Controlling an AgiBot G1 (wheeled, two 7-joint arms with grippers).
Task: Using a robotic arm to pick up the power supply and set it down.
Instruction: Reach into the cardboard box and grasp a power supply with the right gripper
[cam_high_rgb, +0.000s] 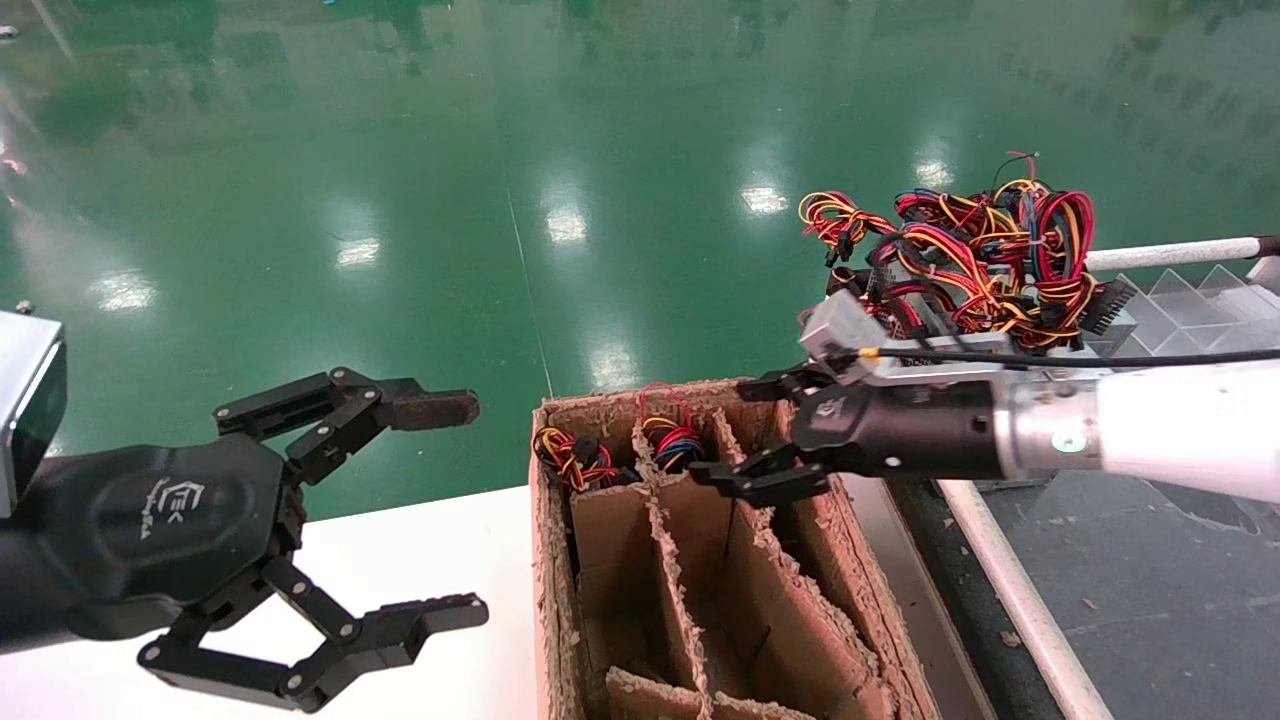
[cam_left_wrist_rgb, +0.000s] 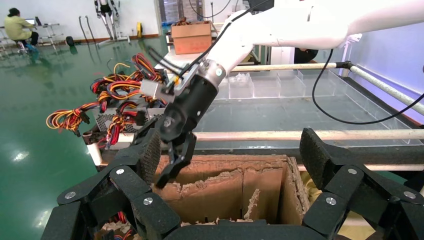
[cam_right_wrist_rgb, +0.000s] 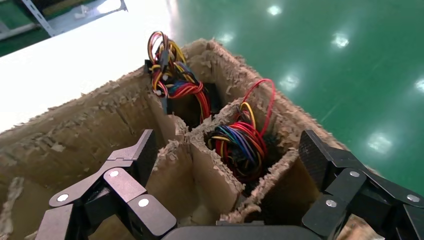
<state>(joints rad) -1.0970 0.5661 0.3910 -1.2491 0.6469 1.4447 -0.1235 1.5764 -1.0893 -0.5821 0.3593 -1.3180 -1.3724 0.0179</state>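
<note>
The right gripper (cam_high_rgb: 765, 430), on the white robotic arm (cam_high_rgb: 1150, 430) with its silver ring and black wrist, hangs over the far end of a worn cardboard box (cam_high_rgb: 555, 560), its two black fingers spread apart with nothing between them. In the right wrist view these fingers (cam_right_wrist_rgb: 127, 162) straddle the ragged cardboard dividers (cam_right_wrist_rgb: 210, 170), one on each side of the partition. Two power supplies stand on end in the far compartments, only their wire bundles showing: one power supply (cam_high_rgb: 672, 437) with a looped bundle of red, blue and yellow wires sits in the middle compartment, just beside the gripper's lower finger, and another (cam_high_rgb: 570, 458) with yellow, red and black wires sits in the compartment next to it, toward the robot's left. Their grey cases are hidden inside the box. The left gripper (cam_high_rgb: 440, 510) is parked over the white table (cam_high_rgb: 440, 545) to the left of the box, fingers wide apart and empty, one tip carrying a rust-brown pad. Behind the right arm, a heap of perforated grey cases with tangled wire masses (cam_high_rgb: 980, 250) rests on a dark bench (cam_high_rgb: 1150, 570) edged by a white rail (cam_high_rgb: 1020, 600).
</note>
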